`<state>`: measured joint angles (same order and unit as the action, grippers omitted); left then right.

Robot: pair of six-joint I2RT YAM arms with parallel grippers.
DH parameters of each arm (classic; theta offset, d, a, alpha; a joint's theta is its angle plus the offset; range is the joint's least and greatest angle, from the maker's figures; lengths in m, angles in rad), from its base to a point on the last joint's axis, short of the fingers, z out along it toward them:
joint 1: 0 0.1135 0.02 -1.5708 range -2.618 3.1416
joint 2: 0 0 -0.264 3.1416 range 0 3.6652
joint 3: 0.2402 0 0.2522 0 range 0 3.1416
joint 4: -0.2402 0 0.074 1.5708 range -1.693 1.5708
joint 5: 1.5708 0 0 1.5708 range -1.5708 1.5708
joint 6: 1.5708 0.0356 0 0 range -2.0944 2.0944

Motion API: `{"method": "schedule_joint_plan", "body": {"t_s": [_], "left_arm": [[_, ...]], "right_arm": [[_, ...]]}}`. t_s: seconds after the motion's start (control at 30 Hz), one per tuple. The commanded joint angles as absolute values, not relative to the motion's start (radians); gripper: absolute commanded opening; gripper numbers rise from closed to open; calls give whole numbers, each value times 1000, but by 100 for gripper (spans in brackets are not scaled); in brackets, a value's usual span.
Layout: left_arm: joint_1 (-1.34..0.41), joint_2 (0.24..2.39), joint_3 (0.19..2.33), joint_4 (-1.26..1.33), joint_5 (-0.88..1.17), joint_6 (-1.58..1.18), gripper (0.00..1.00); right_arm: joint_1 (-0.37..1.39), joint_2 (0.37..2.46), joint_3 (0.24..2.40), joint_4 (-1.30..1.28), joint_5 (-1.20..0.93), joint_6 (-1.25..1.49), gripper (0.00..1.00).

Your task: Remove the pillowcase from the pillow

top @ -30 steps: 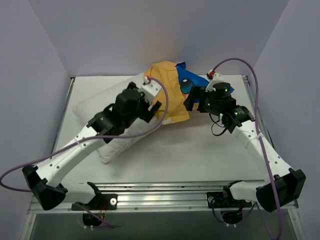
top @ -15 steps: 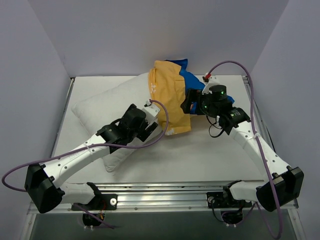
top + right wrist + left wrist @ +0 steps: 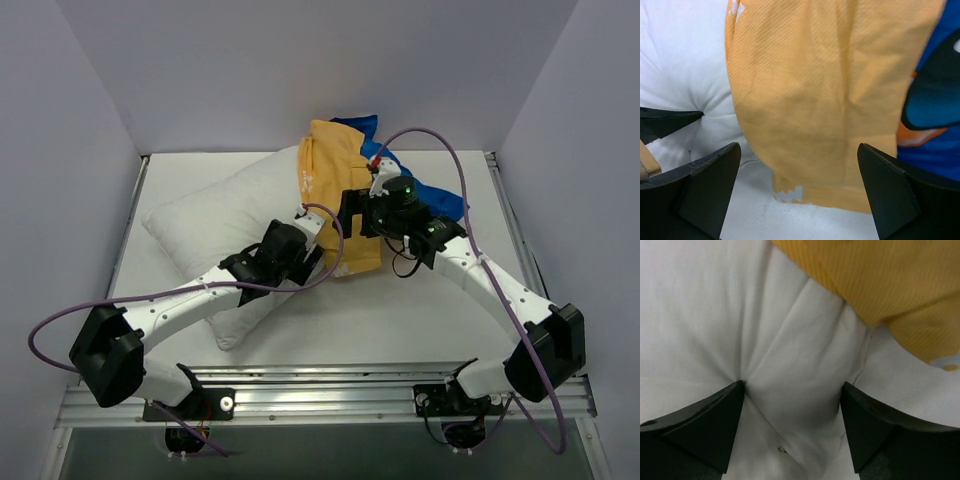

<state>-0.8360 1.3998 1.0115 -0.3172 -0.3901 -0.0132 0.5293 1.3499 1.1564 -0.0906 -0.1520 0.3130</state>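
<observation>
Left hand: The black two-finger left gripper (image 3: 792, 386) stood with its jaws spread wide and nothing clamped between them. Both fingertips were pressed into white fabric, and creases ran out from the left fingertip.

Right hand: The black two-finger right gripper (image 3: 799, 147) was likewise spread wide and held nothing. It sat over orange fabric; whether it touched the cloth could not be told.

Pillow: The plump white rectangular pillow (image 3: 215, 220) lay diagonally on the left half of the table. Its far right end was inside the cover and the rest was bare.

Pillowcase: The soft fabric pillowcase (image 3: 330, 170), orange-yellow face up with white lettering, was bunched around the pillow's far right end. Its blue printed face trailed out to the right behind the right gripper. Its orange hem lay just beyond the left gripper.

Obstructions: The white left arm (image 3: 180, 295) lay across the pillow's near edge and hid it there. The right arm (image 3: 480, 275) and its wrist covered the middle of the pillowcase in the top view, so the join between orange and blue was hidden there.

Surroundings: There was a white table (image 3: 400, 320), pale walls (image 3: 300, 70) on three sides, purple cables (image 3: 440, 150) looping from each wrist, and a metal rail (image 3: 330, 385) at the near edge.
</observation>
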Motion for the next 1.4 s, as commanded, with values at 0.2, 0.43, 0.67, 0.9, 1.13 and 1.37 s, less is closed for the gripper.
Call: {"method": "schedule_joint_plan", "body": {"t_s": [0.2, 0.43, 0.67, 0.9, 1.13, 1.37], "left_arm": [[-824, 1399, 894, -229, -408, -239, 15], [-821, 1289, 859, -201, -377, -253, 2], [-819, 1235, 916, -293, -374, -271, 2], [-786, 1122, 1002, -469, -440, -275, 2], [-622, 996, 1042, -670, -448, -301, 2], [-476, 874, 1071, -802, -471, -282, 2]], "right_arm": [[606, 1496, 1149, 100, -51, 322, 97], [704, 1563, 1184, 77, 11, 293, 98], [715, 1647, 1169, 51, 201, 324, 71], [583, 1674, 1196, -57, 388, 394, 0], [292, 1651, 1305, -155, 423, 477, 0], [8, 1640, 1420, -161, 335, 526, 0]]}}
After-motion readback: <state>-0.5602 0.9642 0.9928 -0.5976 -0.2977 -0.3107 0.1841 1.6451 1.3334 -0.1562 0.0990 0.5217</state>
